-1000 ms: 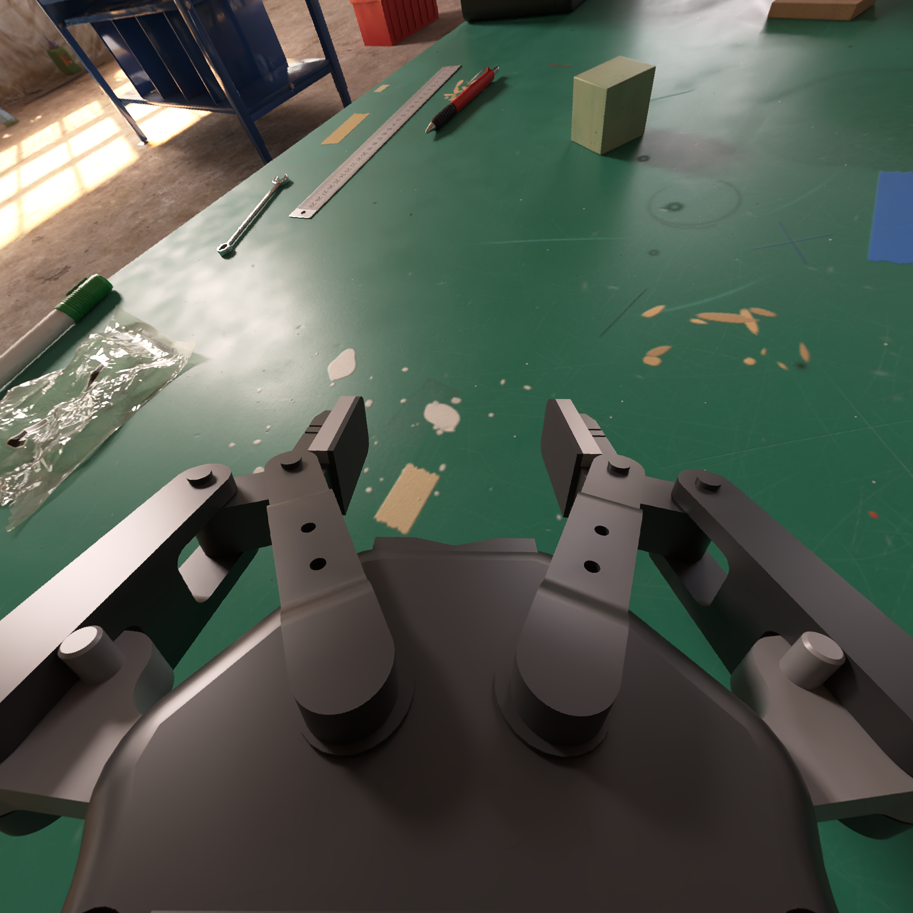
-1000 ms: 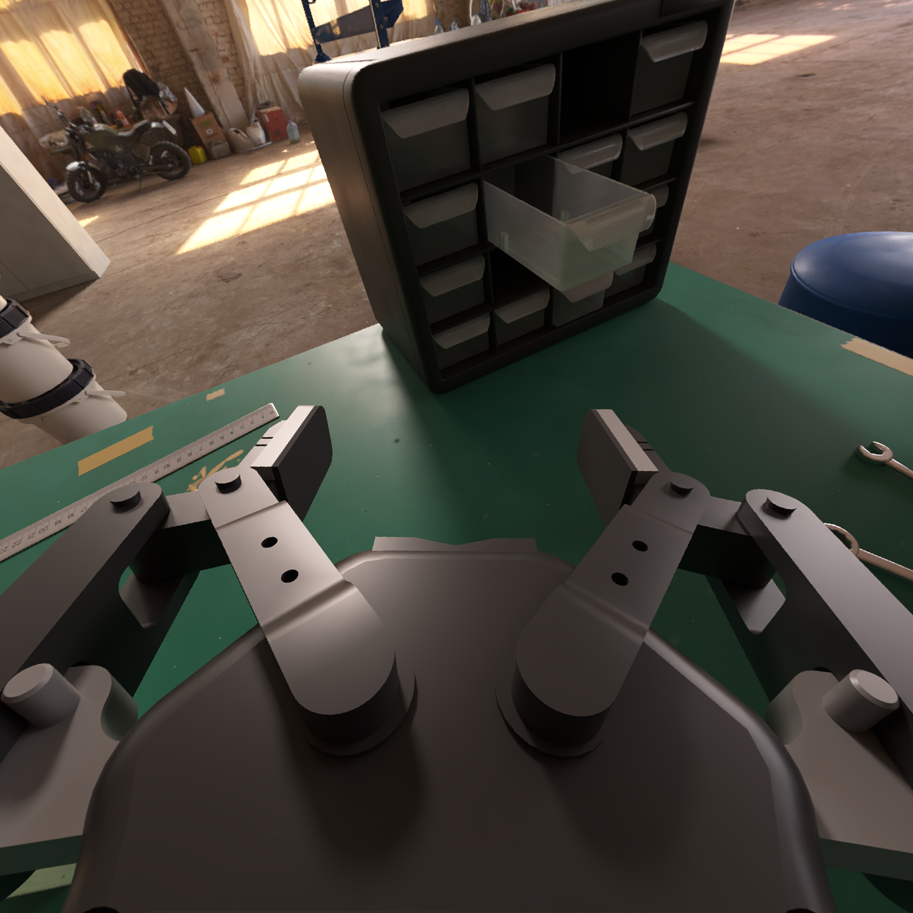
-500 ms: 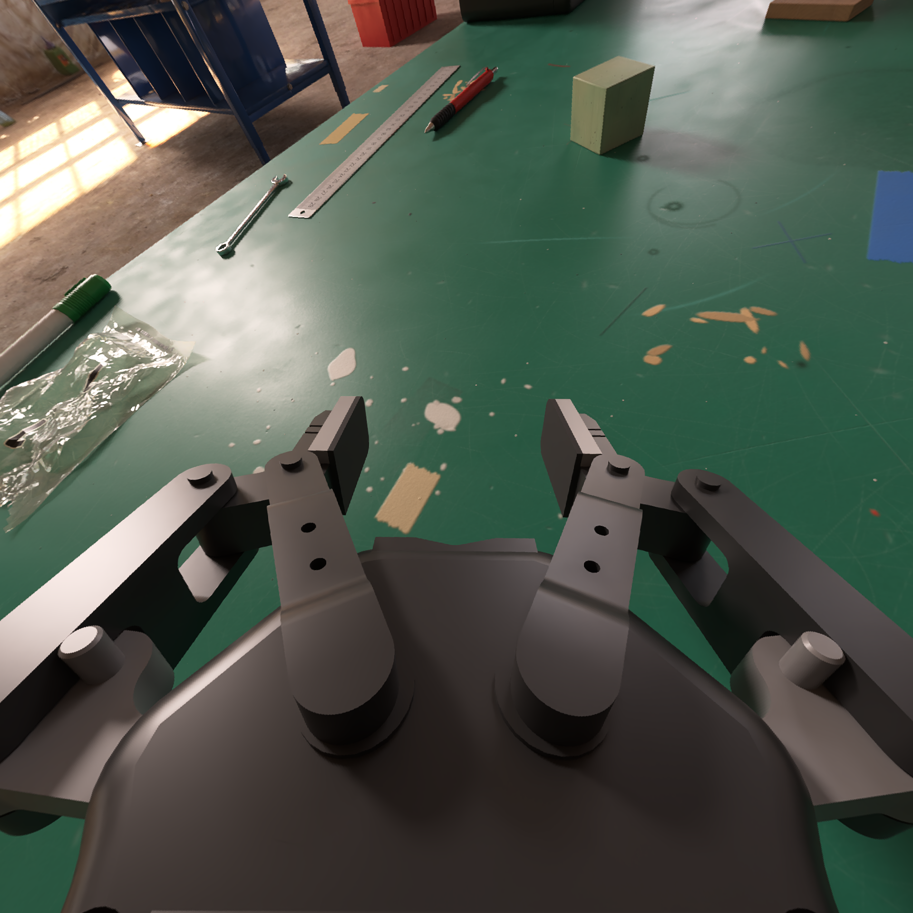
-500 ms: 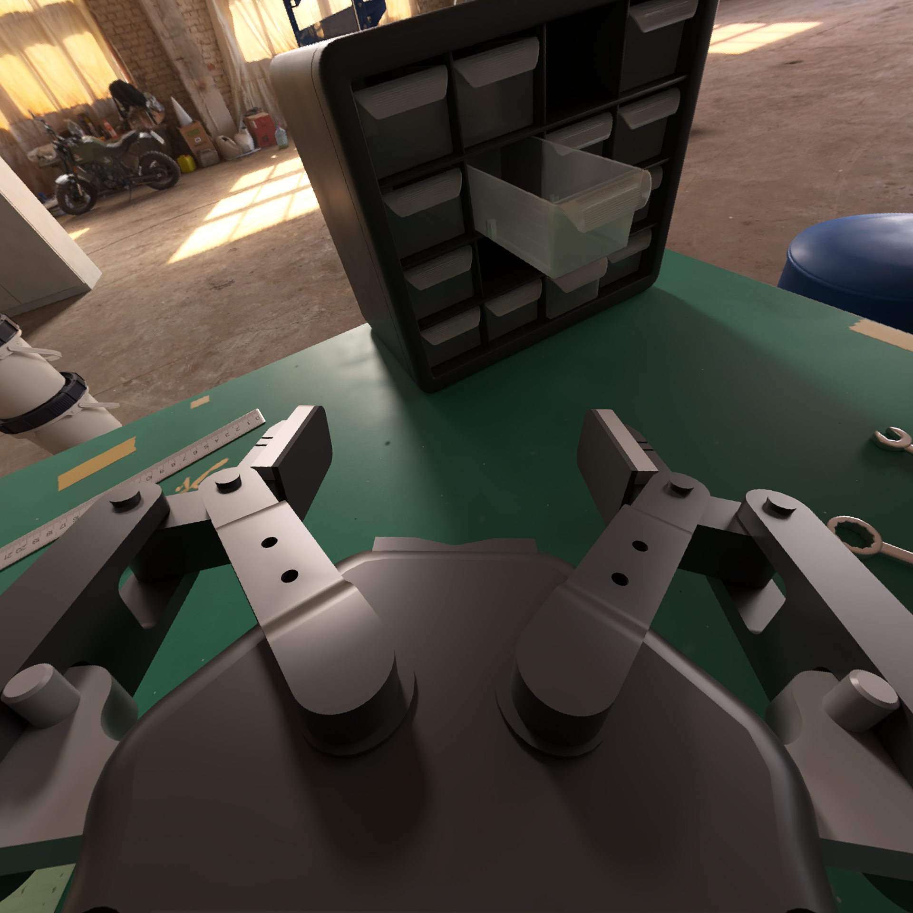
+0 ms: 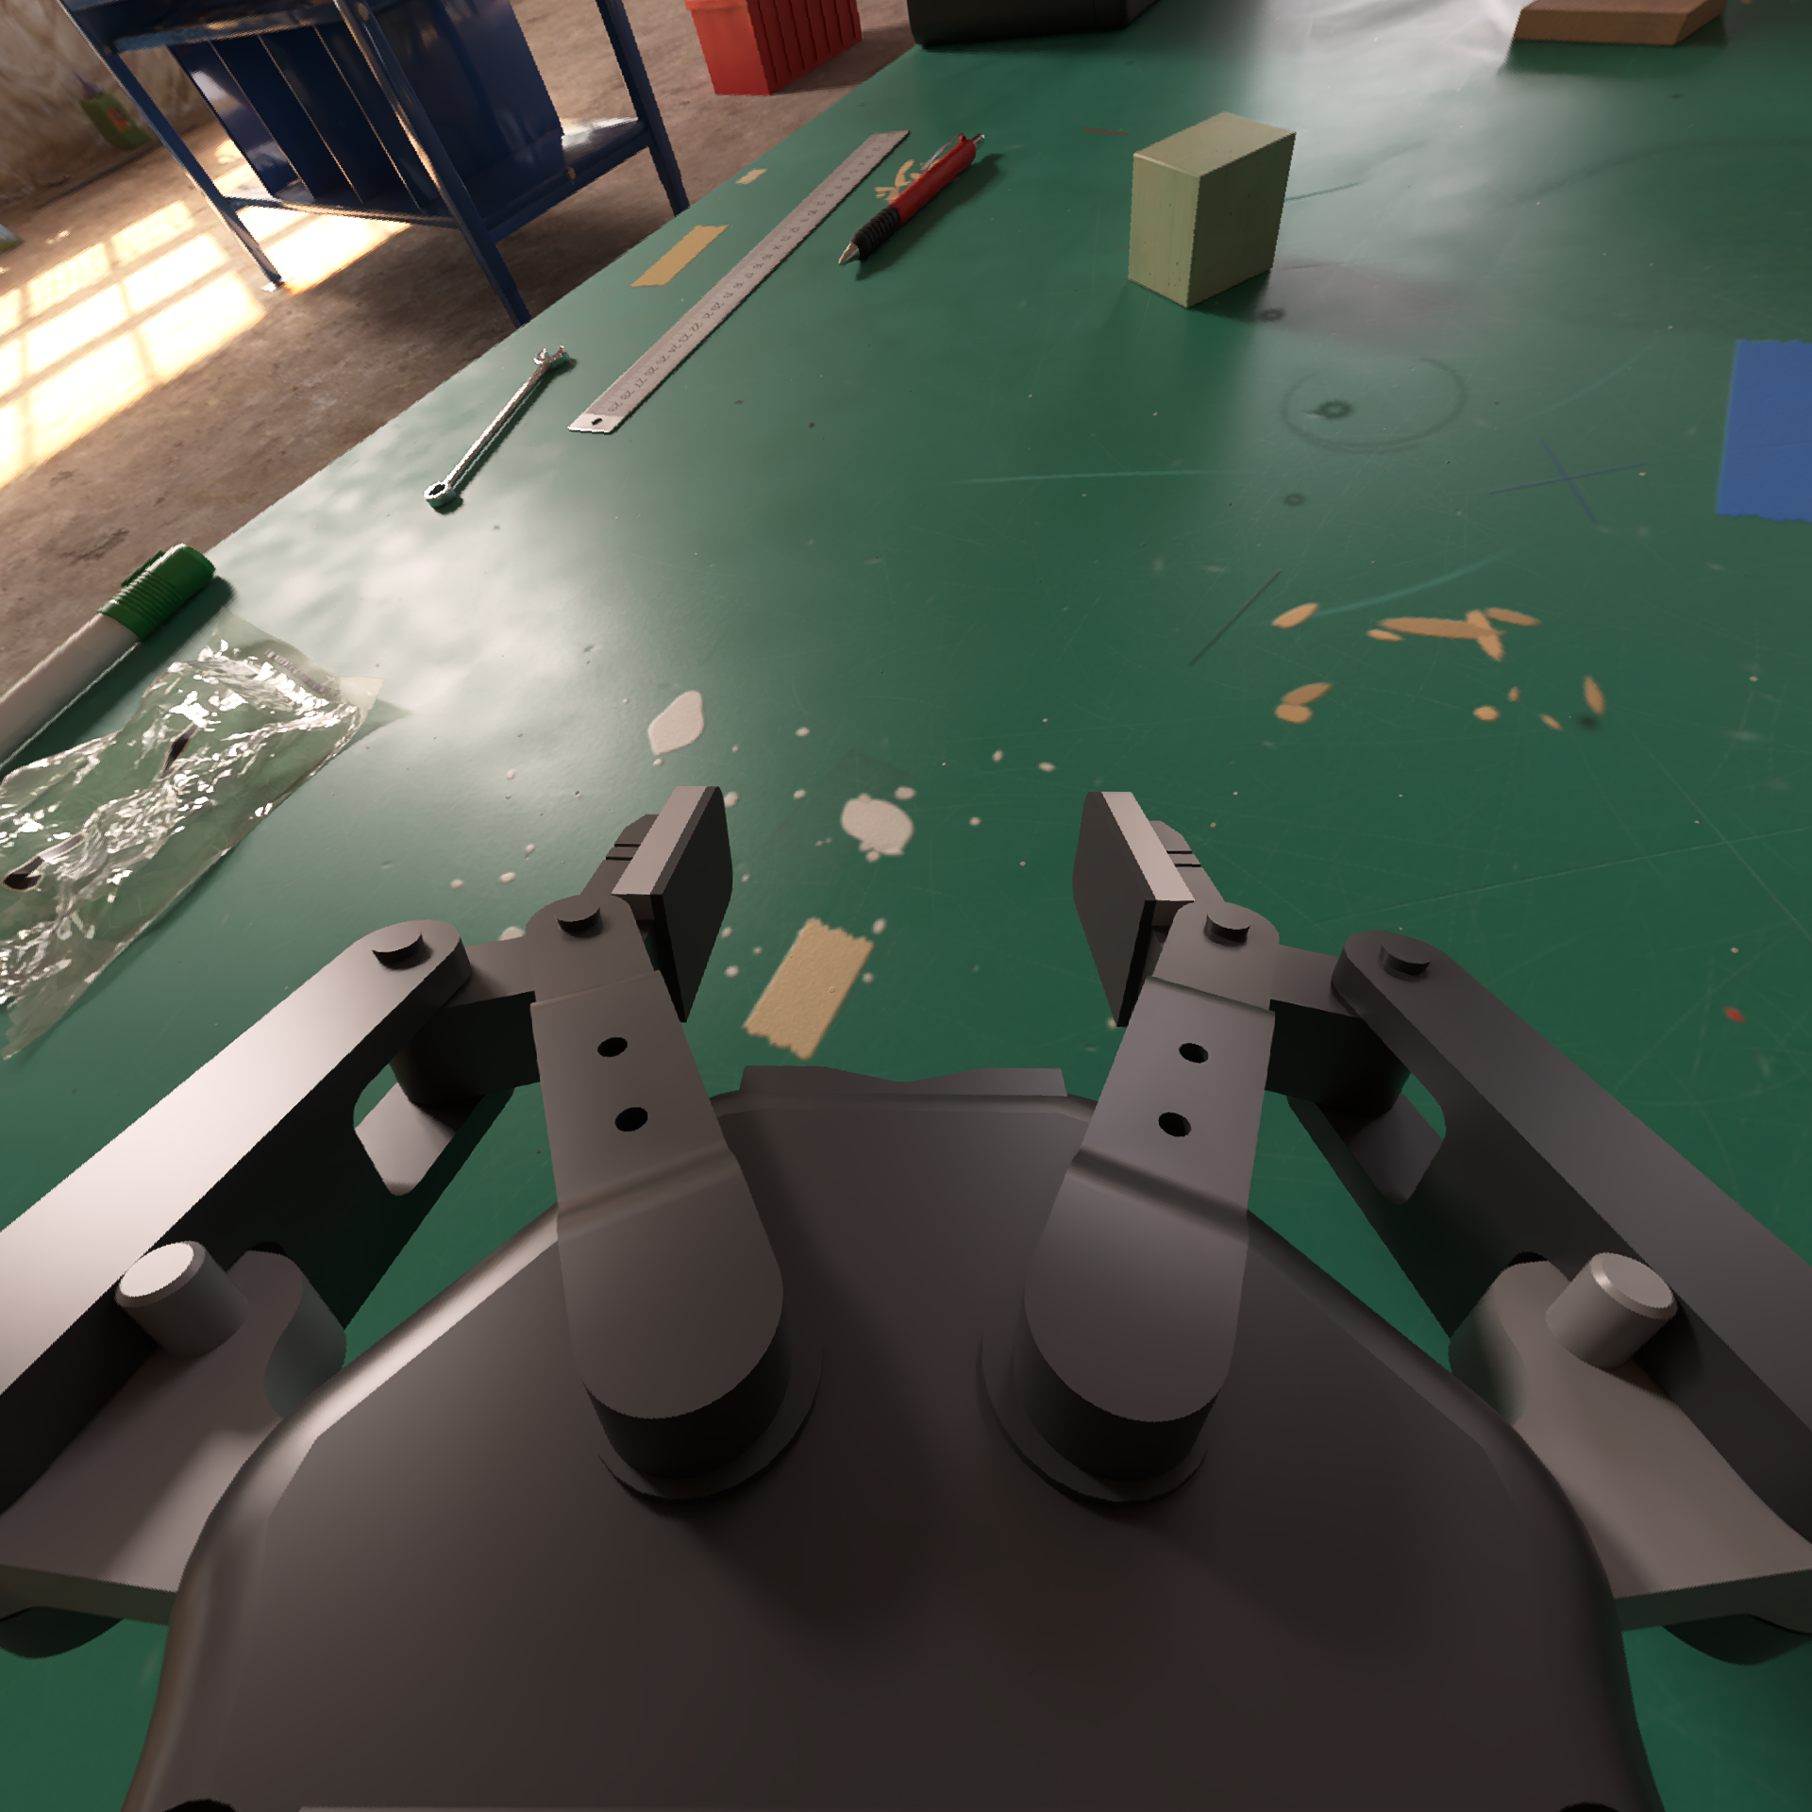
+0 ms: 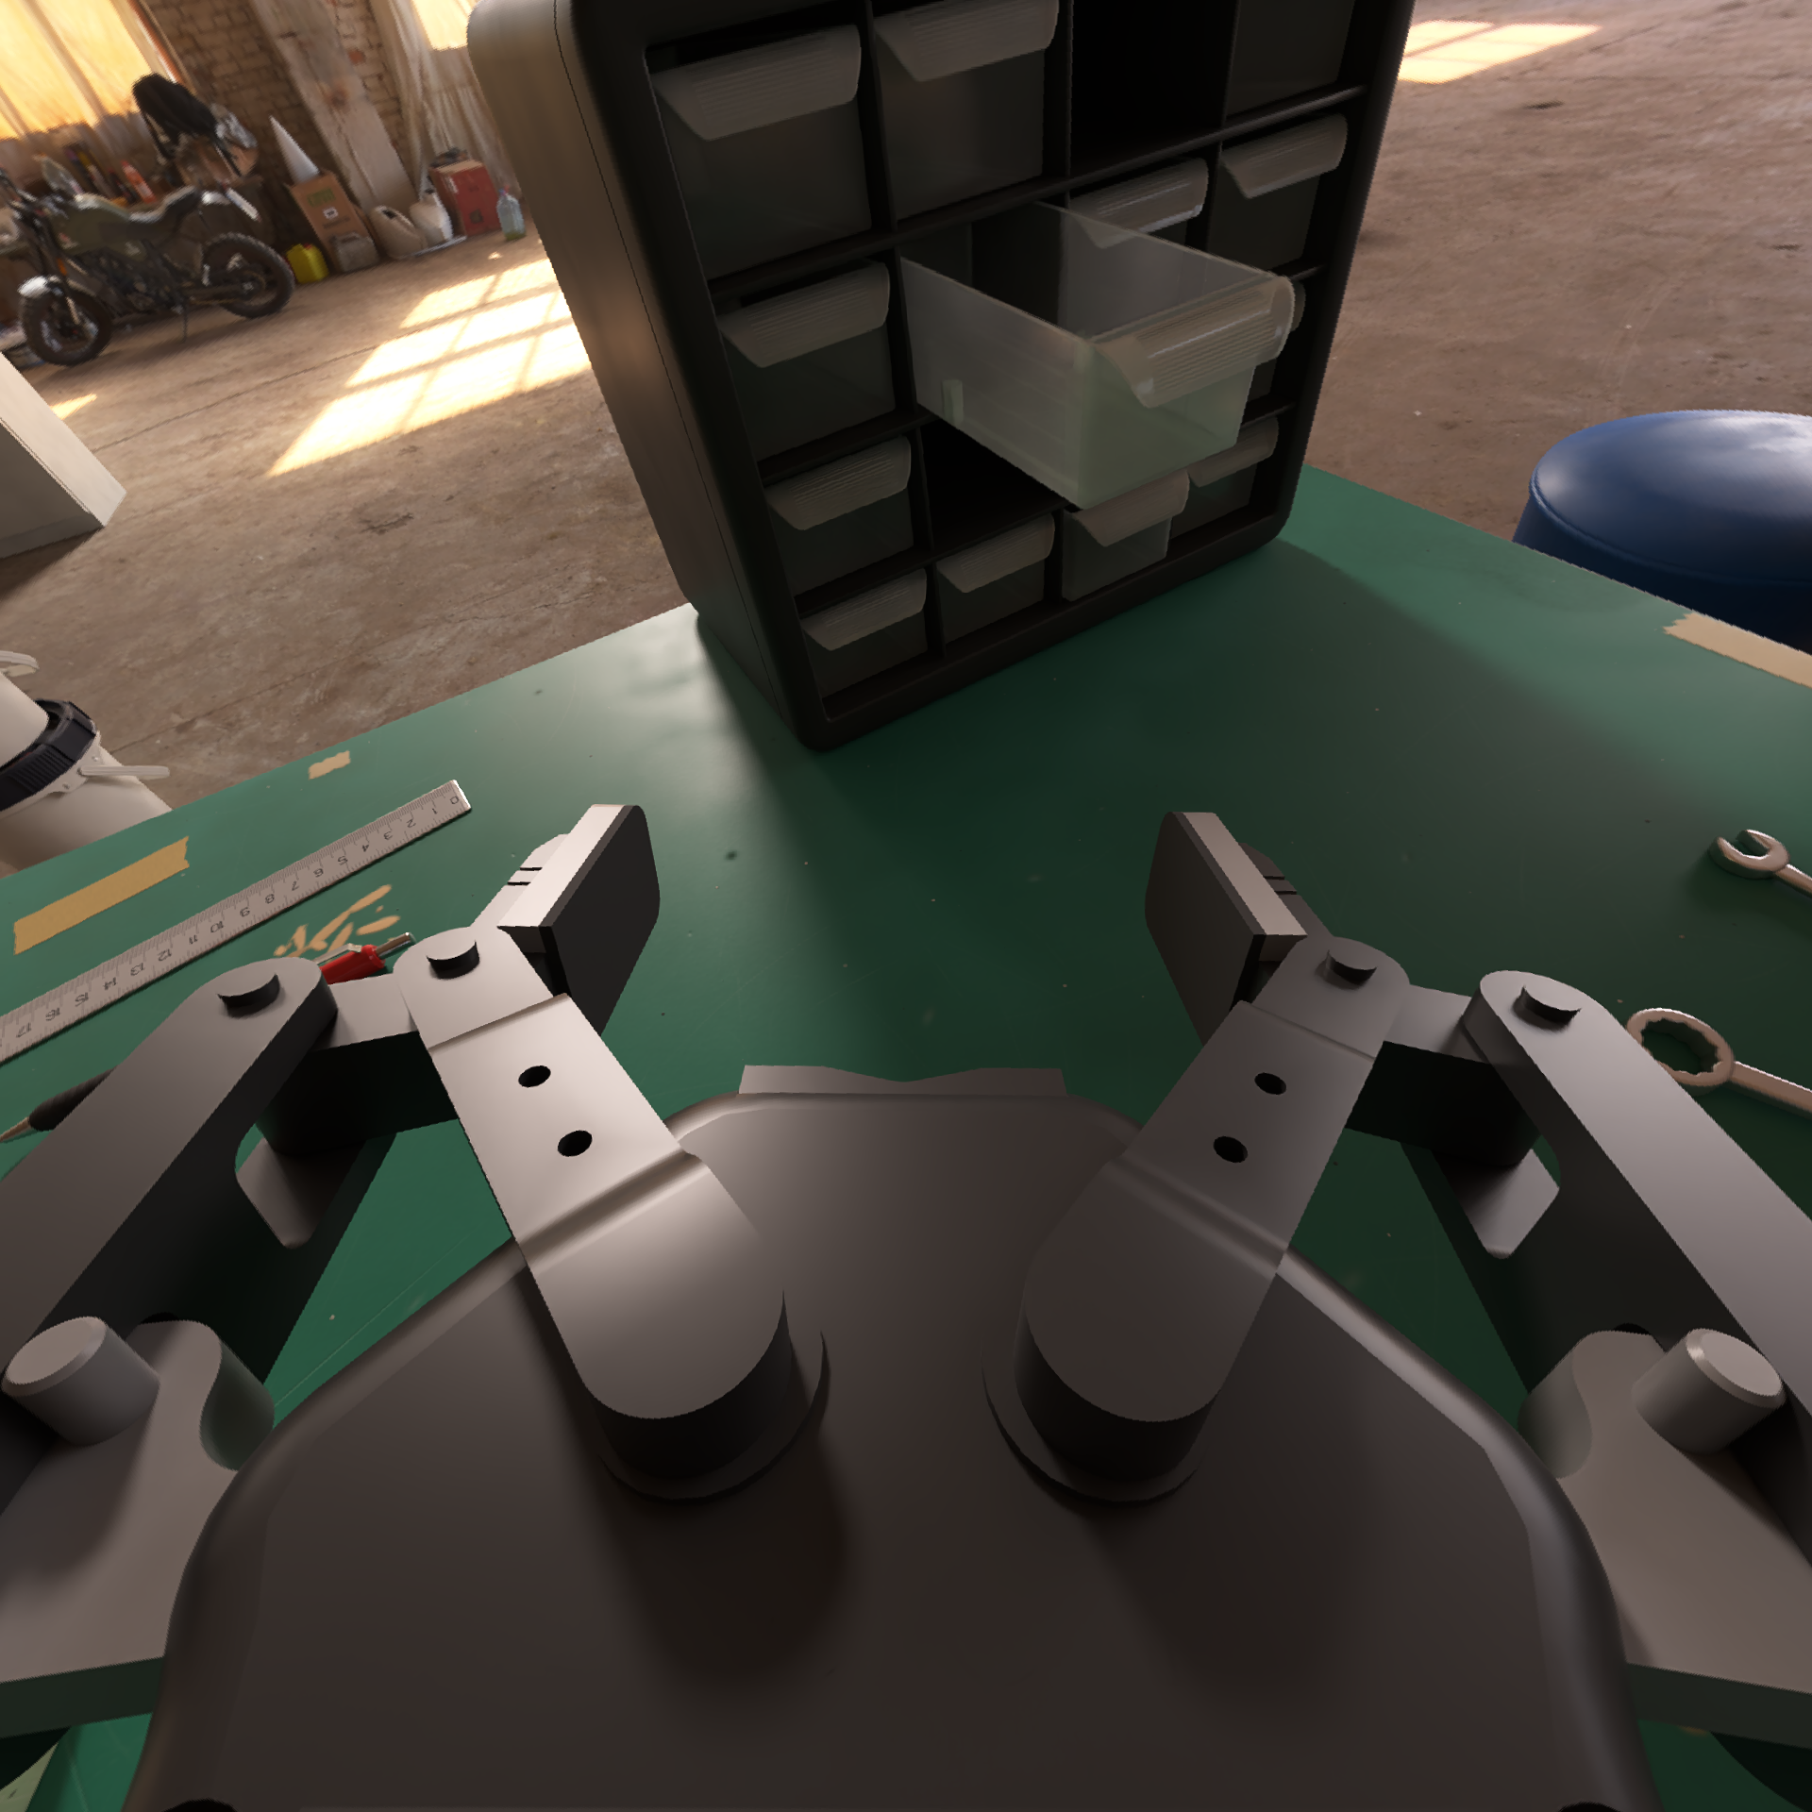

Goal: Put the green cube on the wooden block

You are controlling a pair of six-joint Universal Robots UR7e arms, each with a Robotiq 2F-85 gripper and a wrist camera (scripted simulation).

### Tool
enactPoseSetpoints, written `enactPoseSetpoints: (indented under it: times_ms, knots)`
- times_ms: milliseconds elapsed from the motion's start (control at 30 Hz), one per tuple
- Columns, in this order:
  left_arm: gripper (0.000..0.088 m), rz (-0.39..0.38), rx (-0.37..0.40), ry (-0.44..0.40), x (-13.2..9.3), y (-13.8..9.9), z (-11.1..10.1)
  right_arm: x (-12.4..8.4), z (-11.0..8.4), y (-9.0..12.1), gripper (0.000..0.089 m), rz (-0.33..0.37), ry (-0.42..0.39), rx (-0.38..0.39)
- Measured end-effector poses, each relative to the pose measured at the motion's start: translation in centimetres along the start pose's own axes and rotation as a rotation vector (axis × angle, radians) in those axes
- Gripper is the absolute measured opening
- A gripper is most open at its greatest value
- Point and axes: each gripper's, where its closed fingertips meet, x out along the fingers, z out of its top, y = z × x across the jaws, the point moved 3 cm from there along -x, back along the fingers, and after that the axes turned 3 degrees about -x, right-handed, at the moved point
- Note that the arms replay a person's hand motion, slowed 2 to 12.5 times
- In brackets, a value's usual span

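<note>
The green desk [image 5: 981,549] fills most of the left wrist view and runs on under the right gripper in the right wrist view. On its far edge in the right wrist view stands a black drawer cabinet [image 6: 686,392] with clear plastic drawers, one clear drawer [image 6: 1088,363] pulled well out of the middle row. The left gripper [image 5: 902,882] hangs above the desk with its jaws apart and nothing between them, over white paint spots and a scrap of beige tape [image 5: 809,985]. The right gripper [image 6: 902,912] likewise has its jaws spread wide and empty above bare desk in front of the cabinet. The green cube [image 5: 1208,221], a pale olive block, rests on the desk far ahead of the left gripper and to its right, well apart from it. The wooden block [image 5: 1608,20] shows only as a flat tan piece at the top right corner of that view, beyond the cube and apart from it. Left of the cube lie a steel ruler [image 5: 745,284] and, just beside it, a red pen [image 5: 912,201]. Nearer the desk's left edge are a crumpled plastic bag [image 5: 157,794], a small wrench [image 5: 495,431] and a green-capped marker [image 5: 108,637]. A blue tape patch [image 5: 1770,431] sits at the right edge. Two spanners [image 6: 1755,863] lie right of the right gripper.
</note>
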Motion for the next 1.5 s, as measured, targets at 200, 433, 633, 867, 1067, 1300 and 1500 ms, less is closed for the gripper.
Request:
enactPoseSetpoints:
  times_ms: [200,433,633,867,1067,1300,1500]
  knots:
    - [0.0626,-0.004,0.001,0.002,0.0,-0.1,-0.1,0.4,-0.4,0.2,0.0854,0.012,0.017,-0.002]
    - [0.0626,-0.006,0.003,0.006,0.1,-0.1,-0.1,0.7,-1.0,0.3,0.0854,0.011,0.046,-0.003]
    - [0.0626,-0.007,0.006,0.008,0.1,-0.2,-0.2,0.9,-1.4,0.1,0.0854,-0.006,0.066,-0.004]
    - [0.0626,-0.008,0.009,0.012,0.2,-0.2,-0.3,1.2,-1.7,0.3,0.0854,0.0,0.075,0.004]
    - [0.0626,-0.01,0.011,0.015,0.2,-0.3,-0.3,1.3,-1.8,0.5,0.0854,0.019,0.08,0.017]
    - [0.0626,-0.011,0.013,0.017,0.3,-0.3,-0.3,1.5,-2.2,0.4,0.0854,0.025,0.096,0.026]
    - [0.0626,-0.012,0.014,0.016,0.3,-0.3,-0.3,1.6,-2.2,0.4,0.0854,0.024,0.097,0.026]
